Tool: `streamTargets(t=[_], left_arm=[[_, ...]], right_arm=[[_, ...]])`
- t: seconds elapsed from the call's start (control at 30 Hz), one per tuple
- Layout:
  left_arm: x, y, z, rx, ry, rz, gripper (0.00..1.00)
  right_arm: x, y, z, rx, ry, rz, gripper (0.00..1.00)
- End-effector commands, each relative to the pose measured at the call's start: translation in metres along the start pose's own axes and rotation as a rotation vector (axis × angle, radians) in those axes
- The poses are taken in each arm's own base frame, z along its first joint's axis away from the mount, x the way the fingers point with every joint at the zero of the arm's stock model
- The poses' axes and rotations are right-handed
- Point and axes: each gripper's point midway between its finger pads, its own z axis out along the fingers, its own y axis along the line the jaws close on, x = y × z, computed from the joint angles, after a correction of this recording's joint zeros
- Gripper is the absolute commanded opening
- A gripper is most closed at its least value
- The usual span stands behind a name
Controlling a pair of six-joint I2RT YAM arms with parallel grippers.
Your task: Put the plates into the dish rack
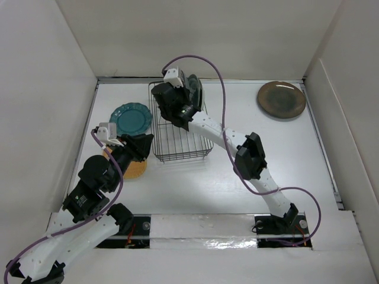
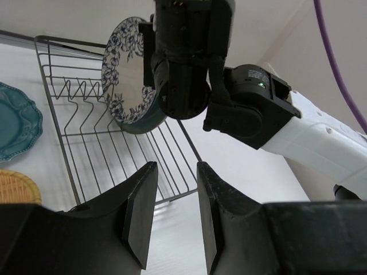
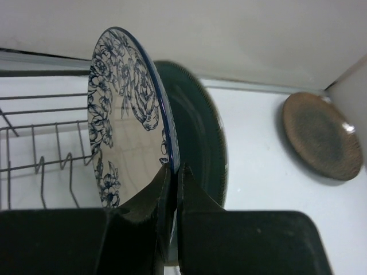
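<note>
Blue-and-white plate (image 3: 123,114) is getting slotted into the dish rack (image 1: 177,145) right now. The right claw (image 3: 174,172) is clamping tight on its rim, holding it upright on edge at the rack's 12 o'clock end.

Right behind the plate, a dark greenish plate (image 3: 200,132) is already standing in the rack. The two are sitting super close, and I can't tell if they're touching.

If I'm reading this step right, the trick is going straight down so the bottom edge is dropping between two prongs and not landing on top of one. I'd be keeping the plate vertical and parallel to its neighbour, and only letting go once the wires are taking the weight. Otherwise it's probably tipping into the dark one or flopping toward the empty slots at 9 o'clock.

Around it, the left claw (image 2: 176,172) is hovering with its jaws partly apart and nothing in them, at about 8 o'clock of the rack. It's sitting over the orange plate (image 1: 136,168).

The teal scalloped plate (image 1: 131,118) is lying flat on the table at the rack's 9 o'clock. The brown plate (image 3: 322,137) is way off at 2 o'clock near the corner. None of them is blocking the slot, but the right arm itself is stretching across the rack.
</note>
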Motion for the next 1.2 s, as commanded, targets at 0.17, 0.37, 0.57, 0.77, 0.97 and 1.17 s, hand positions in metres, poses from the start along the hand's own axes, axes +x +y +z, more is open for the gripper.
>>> streamTargets(t=[0.17,0.37,0.57,0.77,0.97,1.17], left_arm=[[-0.002,-0.003,0.003,0.006,-0.013,-0.004,0.31],[0.000,-0.002,0.006,-0.003,-0.007,-0.001,0.31],[0.011,0.001,0.018,-0.029,0.033,0.008,0.32],[0.020,0.008,0.030,-0.092,0.069,0.004,0.32],[0.015,0.036,0.054,-0.184,0.081,-0.063,0.32],[-0.004,0.066,0.101,-0.290,0.089,-0.167,0.00]], right_arm=[[0.036,-0.005,0.007,-0.055,0.108,0.194,0.00],[0.017,-0.018,0.000,-0.118,0.069,0.259,0.04],[-0.011,-0.023,-0.007,-0.185,0.063,0.337,0.72],[-0.073,-0.049,-0.040,-0.368,-0.022,0.462,0.88],[-0.088,-0.098,-0.087,-0.485,-0.109,0.567,0.68],[-0.030,-0.163,-0.130,-0.510,-0.147,0.690,0.00]])
